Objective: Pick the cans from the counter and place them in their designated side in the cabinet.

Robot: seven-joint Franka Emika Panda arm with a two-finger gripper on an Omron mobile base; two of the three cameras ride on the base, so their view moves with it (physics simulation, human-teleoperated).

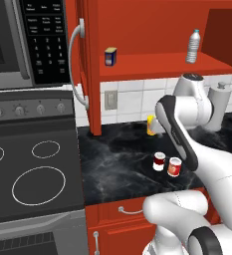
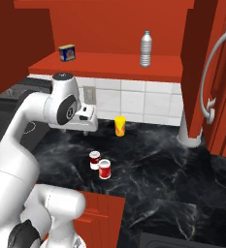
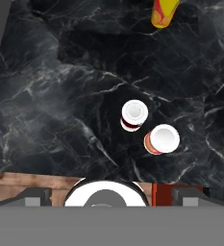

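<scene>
Two cans stand side by side near the front edge of the black marble counter (image 1: 117, 164): a dark maroon can (image 1: 159, 162) (image 2: 94, 160) (image 3: 134, 115) and a bright red can (image 1: 174, 167) (image 2: 104, 169) (image 3: 161, 140). My gripper (image 2: 84, 128) (image 1: 159, 127) hangs well above the counter, in front of the cans and pointing down at them. It is open and holds nothing, with its fingers (image 3: 36, 196) far apart at the bottom of the hand view. The red cabinet (image 1: 157, 62) (image 2: 109, 65) is above, its door (image 1: 90, 64) swung open.
On the cabinet shelf stand a small blue-and-yellow box (image 1: 110, 56) (image 2: 67, 52) and a water bottle (image 1: 193, 46) (image 2: 145, 49). A yellow-orange cup (image 2: 120, 126) (image 3: 164, 12) sits at the back of the counter. The stovetop (image 1: 33, 174) lies to the left, under a microwave (image 1: 18, 40).
</scene>
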